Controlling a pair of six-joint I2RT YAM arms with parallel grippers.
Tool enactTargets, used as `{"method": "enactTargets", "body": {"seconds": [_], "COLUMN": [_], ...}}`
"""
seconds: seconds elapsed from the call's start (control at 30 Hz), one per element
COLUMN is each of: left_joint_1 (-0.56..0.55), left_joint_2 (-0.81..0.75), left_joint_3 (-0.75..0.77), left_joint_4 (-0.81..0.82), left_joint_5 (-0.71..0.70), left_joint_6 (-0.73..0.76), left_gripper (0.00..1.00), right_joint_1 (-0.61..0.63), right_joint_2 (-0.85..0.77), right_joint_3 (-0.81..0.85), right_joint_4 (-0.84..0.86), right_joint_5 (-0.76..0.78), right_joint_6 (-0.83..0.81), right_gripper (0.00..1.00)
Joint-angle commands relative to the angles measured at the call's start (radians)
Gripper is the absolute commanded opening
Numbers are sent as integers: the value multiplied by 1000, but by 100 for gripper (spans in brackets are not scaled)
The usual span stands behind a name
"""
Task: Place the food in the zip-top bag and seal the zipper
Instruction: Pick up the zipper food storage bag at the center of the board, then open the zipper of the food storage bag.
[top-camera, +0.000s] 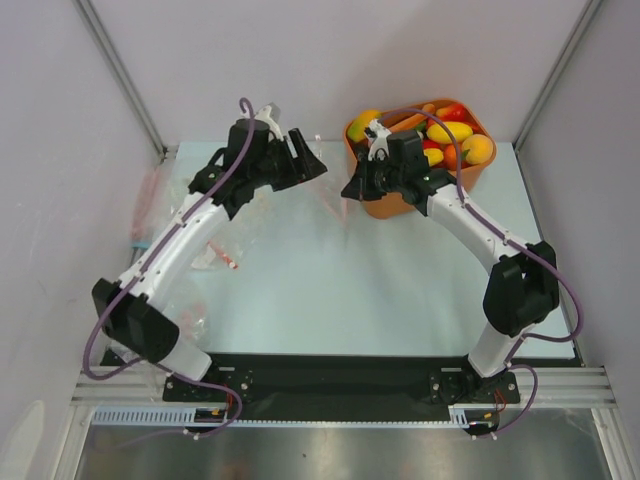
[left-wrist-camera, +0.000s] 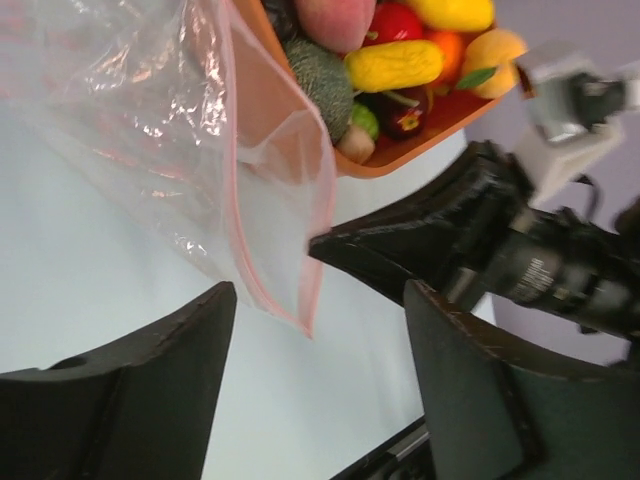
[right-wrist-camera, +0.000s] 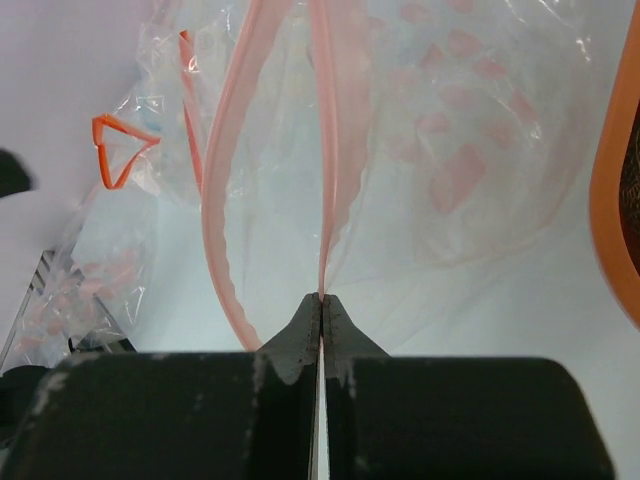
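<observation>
The zip-top bag (right-wrist-camera: 440, 170) is clear, and its mouth gapes between two pale-pink zipper strips (right-wrist-camera: 222, 200). My right gripper (right-wrist-camera: 322, 297) is shut on one strip of the zipper. The left wrist view shows the bag (left-wrist-camera: 130, 110) hanging beside the orange tub (left-wrist-camera: 400, 160), with the right gripper's black fingers (left-wrist-camera: 380, 245) pinching its edge. My left gripper (left-wrist-camera: 320, 290) is wide open and empty, with the bag's lower corner between its fingers, untouched. The food (top-camera: 450, 130) lies heaped in the tub (top-camera: 388, 208): yellow, red, orange and green pieces (left-wrist-camera: 395, 65). From above, both grippers (top-camera: 305, 155) (top-camera: 352, 188) are near the tub's left side.
Other crinkly plastic bags lie at the left of the table (top-camera: 150, 205), one with a red mark (top-camera: 225, 258). They also show in the right wrist view (right-wrist-camera: 120, 150). The tub's orange rim (right-wrist-camera: 610, 200) is close on the right. Grey walls enclose the table.
</observation>
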Motion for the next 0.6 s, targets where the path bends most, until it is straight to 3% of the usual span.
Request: {"method": "enactTargets", "body": {"seconds": [0.0, 0.07, 0.17, 0.23, 0.37, 0.57], "left_joint_1": [-6, -6, -6, -6, -6, -6], "left_joint_2": [98, 138, 166, 173, 186, 230], "left_joint_3": [92, 140, 175, 172, 160, 184], "left_joint_4": [-32, -66, -110, -113, -92, -149], "left_joint_5": [19, 16, -7, -21, -27, -111], "left_joint_6": [70, 89, 104, 104, 105, 113], "left_gripper": [71, 64, 61, 60, 49, 45], "right_joint_1": [13, 21, 27, 32, 41, 41], "right_joint_2": [-39, -41, -42, -45, -60, -82], "right_joint_3": [46, 44, 49, 47, 38, 26], "right_joint_4": [36, 41, 38, 36, 38, 39], "right_joint_5": [6, 8, 5, 5, 5, 5], "right_joint_6": [12, 12, 12, 6, -8, -8], "right_gripper": [0, 0, 0, 0, 0, 0]}}
